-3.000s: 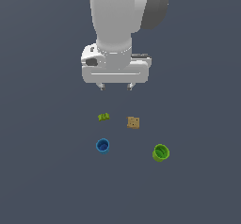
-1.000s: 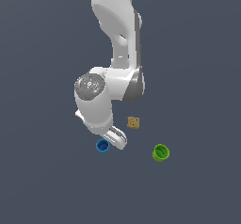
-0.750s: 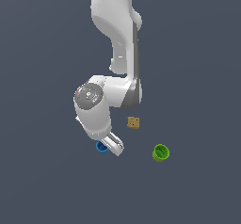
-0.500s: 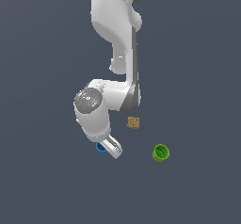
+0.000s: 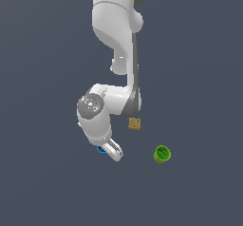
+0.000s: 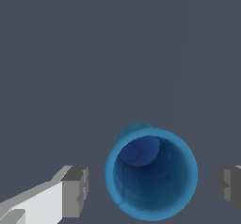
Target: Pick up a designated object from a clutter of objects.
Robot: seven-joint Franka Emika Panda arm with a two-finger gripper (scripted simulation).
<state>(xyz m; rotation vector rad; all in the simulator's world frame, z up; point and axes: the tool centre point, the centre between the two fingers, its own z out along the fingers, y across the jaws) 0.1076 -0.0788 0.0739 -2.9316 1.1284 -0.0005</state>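
Small blue tapered plastic cup (image 6: 150,173) stands upright on dark grey floor (image 6: 94,53), between my gripper (image 6: 153,188) fingers, mouth facing wrist camera. Fingers spread apart, clear of cup wall both sides; nothing clamped.

Exterior view: cup (image 5: 100,149) mostly hidden behind white arm; descent depth hard for me to judge.

Risks:
- Cup sits roughly centred between fingers; uneven closing may shove or tip it.
- Tapered smooth wall; shallow grip may let it slip on lift.

Green cup (image 5: 162,154), tan dotted cube (image 5: 135,123) well apart; no interference expected.
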